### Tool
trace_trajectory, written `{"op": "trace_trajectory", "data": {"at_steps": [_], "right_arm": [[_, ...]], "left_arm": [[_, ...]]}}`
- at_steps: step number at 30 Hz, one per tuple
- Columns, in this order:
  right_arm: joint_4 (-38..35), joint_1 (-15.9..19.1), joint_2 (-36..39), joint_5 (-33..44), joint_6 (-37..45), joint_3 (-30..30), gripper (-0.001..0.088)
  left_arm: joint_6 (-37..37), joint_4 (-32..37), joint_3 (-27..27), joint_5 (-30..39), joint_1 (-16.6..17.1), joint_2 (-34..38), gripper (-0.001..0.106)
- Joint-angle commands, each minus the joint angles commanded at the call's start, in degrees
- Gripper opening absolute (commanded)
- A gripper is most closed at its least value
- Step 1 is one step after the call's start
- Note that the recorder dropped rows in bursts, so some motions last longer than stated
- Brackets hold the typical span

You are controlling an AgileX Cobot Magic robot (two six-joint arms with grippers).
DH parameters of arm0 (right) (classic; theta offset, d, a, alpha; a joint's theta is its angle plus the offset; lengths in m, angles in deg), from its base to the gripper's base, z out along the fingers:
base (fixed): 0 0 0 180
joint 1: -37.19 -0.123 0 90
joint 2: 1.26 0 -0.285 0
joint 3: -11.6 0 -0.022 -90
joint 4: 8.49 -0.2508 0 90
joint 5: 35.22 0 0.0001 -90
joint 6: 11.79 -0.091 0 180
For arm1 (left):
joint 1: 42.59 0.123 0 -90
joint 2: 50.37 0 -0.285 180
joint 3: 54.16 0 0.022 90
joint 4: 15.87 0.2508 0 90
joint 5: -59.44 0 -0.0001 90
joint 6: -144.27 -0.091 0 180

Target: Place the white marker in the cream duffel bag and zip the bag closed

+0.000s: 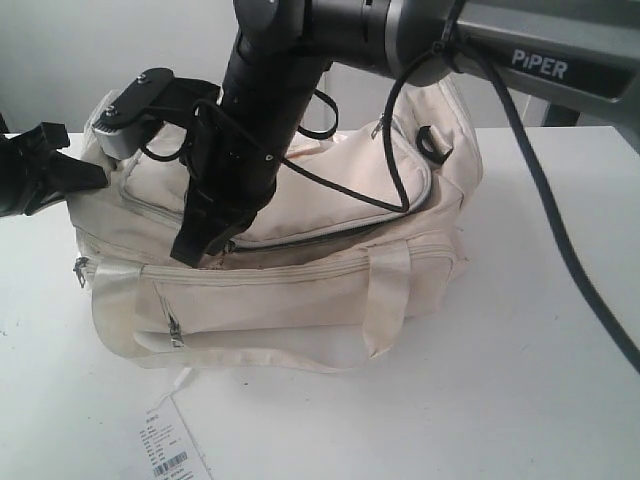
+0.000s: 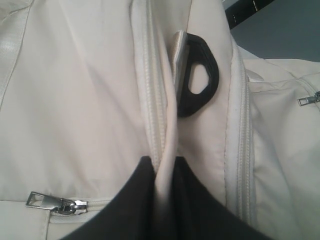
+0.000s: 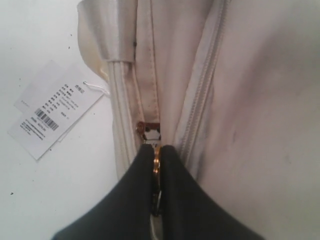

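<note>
The cream duffel bag [image 1: 300,290] sits upright on the white table [image 1: 520,400]. Its top zipper shows a dark slit [image 1: 320,238] that is partly open. My right gripper [image 1: 197,252] reaches across to the left part of the bag. It is shut on the brass zipper pull [image 3: 156,159], just behind the slider [image 3: 149,130]. My left gripper [image 2: 167,167] is at the bag's left end [image 1: 92,176], shut on a fold of cream fabric beside a zipper seam. The white marker is out of view.
A barcode paper tag [image 1: 172,448] lies on the table in front of the bag, tied on by a string. A black end clip [image 2: 197,80] sits close to the left gripper. Cream strap handles [image 1: 385,300] hang over the bag's front. Black cables trail from the right arm.
</note>
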Motion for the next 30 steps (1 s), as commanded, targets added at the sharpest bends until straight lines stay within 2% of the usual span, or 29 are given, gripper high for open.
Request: {"op": "trace_trajectory", "data": {"at_steps": [13,26,30], "right_arm": [[2.72,0.20,-1.46,0.00,0.15,1.17,0.0000],[2.82,3.29,-3.24,0.00,0.05,1.17,0.0000],[3.06,4.49,-4.98,0.00,0.05,3.21,0.0000]], "left_arm": [[0.00,0.12,0.00,0.00,0.00,0.00,0.000],[0.00,0.12,0.00,-0.43,0.00,0.00,0.000],[0.00,0.23,0.00,-0.42,0.00,0.00,0.000]]}}
